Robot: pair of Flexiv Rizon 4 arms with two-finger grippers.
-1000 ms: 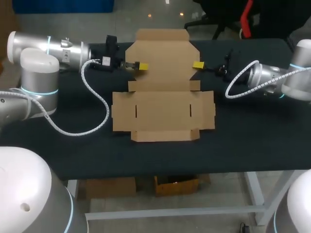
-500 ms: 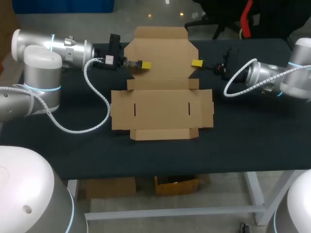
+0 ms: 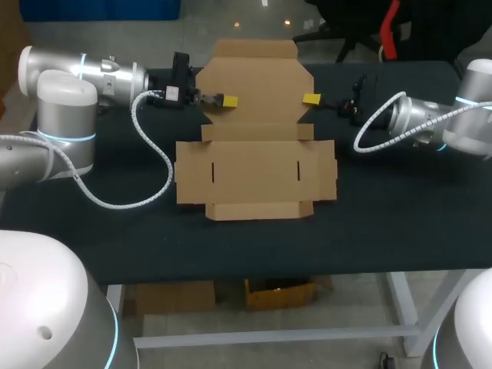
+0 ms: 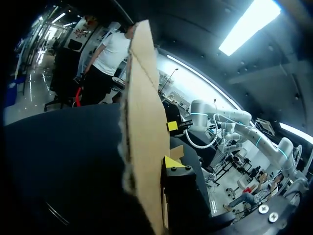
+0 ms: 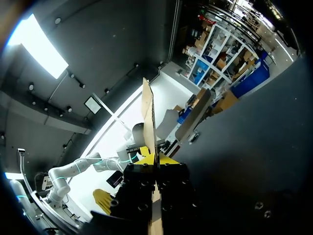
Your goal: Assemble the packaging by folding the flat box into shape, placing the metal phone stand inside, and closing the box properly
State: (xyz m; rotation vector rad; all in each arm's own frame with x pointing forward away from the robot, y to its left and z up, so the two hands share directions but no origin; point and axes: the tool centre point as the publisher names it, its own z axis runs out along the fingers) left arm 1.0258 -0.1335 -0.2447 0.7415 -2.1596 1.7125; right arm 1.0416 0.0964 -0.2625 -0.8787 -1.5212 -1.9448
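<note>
1. The flat box (image 3: 256, 173) is held unfolded above the centre of the black table (image 3: 400, 223). Its long axis runs from 12 o'clock to 6 o'clock in the head view.
2. The rear panel (image 3: 256, 88) is the section toward 12 o'clock and reaches the far edge of the table. The middle panel (image 3: 256, 157) is held above the cloth and carries two short slits (image 3: 215, 175), one toward 9 o'clock and one toward 3 o'clock. The front flap (image 3: 260, 210) closes the outline at 6 o'clock.
3. The left gripper (image 3: 228, 101) enters from 9 o'clock and meets the 9 o'clock edge of the rear panel.
   - In the left wrist view the cardboard runs edge-on past the gripper, tight against a yellow fingertip (image 4: 171, 162).
   - The fingers are clamped on that edge of the flat box.
4. The right gripper (image 3: 311, 98) enters from 3 o'clock and meets the 3 o'clock edge of the same panel.
   - In the right wrist view the cardboard stands edge-on between the two yellow tips, one on each face.
   - The fingers are clenched on the flat box.
5. The two grippers face each other across the rear panel, with the bare cardboard between them.
6. A white coiled cable (image 3: 150, 157) loops from the left arm onto the table at 9 o'clock of the box. It does not touch the box.
</note>
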